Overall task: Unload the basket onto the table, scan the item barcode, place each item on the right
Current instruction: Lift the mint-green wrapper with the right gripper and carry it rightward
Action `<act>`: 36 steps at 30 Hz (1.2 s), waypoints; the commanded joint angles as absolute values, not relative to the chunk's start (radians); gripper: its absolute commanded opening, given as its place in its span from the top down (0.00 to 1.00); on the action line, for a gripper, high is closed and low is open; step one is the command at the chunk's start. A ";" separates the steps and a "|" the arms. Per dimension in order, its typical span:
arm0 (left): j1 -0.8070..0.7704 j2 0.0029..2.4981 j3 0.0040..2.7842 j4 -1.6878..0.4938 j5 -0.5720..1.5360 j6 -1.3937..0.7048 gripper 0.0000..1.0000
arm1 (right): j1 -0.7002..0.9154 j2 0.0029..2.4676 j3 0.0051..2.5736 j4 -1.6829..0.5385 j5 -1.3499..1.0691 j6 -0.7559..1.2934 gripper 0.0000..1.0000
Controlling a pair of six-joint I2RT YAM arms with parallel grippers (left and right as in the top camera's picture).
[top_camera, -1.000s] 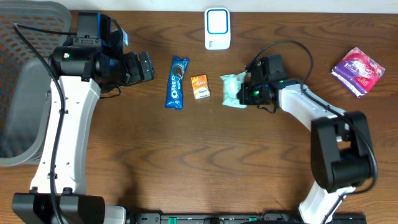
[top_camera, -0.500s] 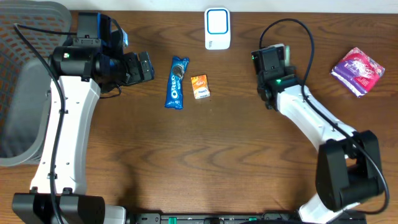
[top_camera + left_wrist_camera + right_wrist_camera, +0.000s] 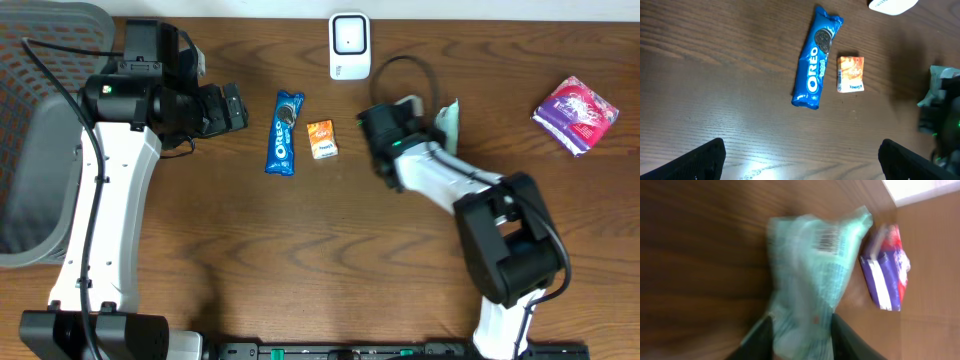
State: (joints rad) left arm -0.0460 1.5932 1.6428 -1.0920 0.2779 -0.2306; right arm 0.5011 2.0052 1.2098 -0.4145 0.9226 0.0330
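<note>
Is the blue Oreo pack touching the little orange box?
No, bare table shows between the Oreo pack and the orange box.

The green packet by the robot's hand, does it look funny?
Yes. The green packet is crumpled and tilted between the fingers of the right gripper. From overhead it shows edge-on, while the Oreo pack and orange box lie flat on the table.
</note>
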 commanded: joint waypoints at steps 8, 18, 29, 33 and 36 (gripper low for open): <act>-0.044 1.596 1.640 -1.092 0.268 -0.218 0.02 | 0.653 1.995 1.261 -0.447 0.833 0.112 0.51; -0.044 1.596 1.640 -1.092 0.268 -0.218 0.02 | 0.521 1.995 1.425 -0.682 0.791 0.168 0.43; -0.044 1.596 1.640 -1.092 0.268 -0.218 0.02 | 0.335 2.014 1.384 -0.666 0.629 0.100 0.37; -0.044 1.596 1.640 -1.092 0.268 -0.218 0.02 | 0.297 2.018 1.380 -0.644 0.574 0.080 0.34; -0.044 1.596 1.640 -1.092 0.268 -0.218 0.02 | 0.269 2.027 1.377 -0.637 0.494 0.080 0.34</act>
State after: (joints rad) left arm -0.0460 1.5936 1.6428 -1.0920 0.2779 -0.2306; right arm 0.2928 2.0056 1.3903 -0.6407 0.5831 0.0971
